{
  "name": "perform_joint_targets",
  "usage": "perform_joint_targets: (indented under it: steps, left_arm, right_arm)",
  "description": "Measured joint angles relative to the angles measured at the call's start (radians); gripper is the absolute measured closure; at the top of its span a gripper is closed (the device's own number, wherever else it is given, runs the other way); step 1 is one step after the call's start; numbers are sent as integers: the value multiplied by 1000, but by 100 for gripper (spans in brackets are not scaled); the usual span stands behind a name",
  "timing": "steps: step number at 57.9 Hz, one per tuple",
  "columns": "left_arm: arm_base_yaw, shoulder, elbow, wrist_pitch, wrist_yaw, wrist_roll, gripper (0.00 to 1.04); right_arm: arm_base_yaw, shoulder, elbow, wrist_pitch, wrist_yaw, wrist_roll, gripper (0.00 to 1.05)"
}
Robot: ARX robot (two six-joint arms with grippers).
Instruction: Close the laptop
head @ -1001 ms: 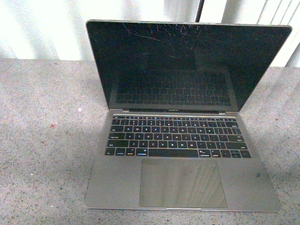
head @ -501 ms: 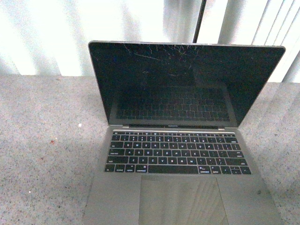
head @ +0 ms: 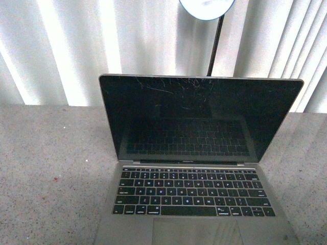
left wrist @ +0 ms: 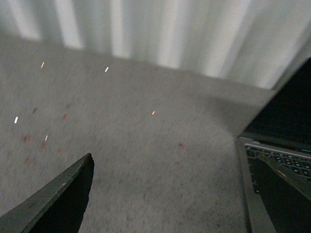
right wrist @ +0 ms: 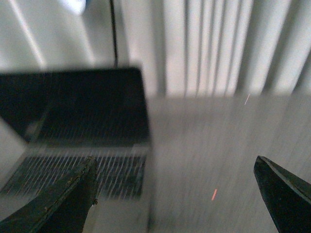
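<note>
At laptop (head: 199, 127) sides, lid up — left claw (left wrist: 172, 160) agape | right claw (right wrist: 174, 165) agape

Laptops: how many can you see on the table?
1. The laptop stands open in the middle of the speckled table, its screen facing the front camera. None seems hidden.

A grey speckled table (head: 51, 173) carries the open laptop (head: 199, 162), its base flat on the surface

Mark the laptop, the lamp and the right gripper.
laptop (head: 204, 122), front view, middle of the screen
lamp (head: 207, 7), front view, round head
right gripper (right wrist: 173, 162), right wrist view, midway between fingertips
</note>
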Motion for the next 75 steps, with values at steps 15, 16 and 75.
perform_joint_targets:
  steps: [15, 16, 75]
  left_arm:
    - [-61, 617, 219, 661, 241, 105, 7]
    - [-69, 640, 231, 678, 242, 116, 7]
    - [-285, 1445, 1091, 290, 143, 534, 30]
  right_arm:
    - [-44, 516, 179, 300, -238, -164, 7]
    - [-44, 554, 199, 330, -236, -188, 7]
    - [31, 1318, 843, 290, -286, -1112, 61]
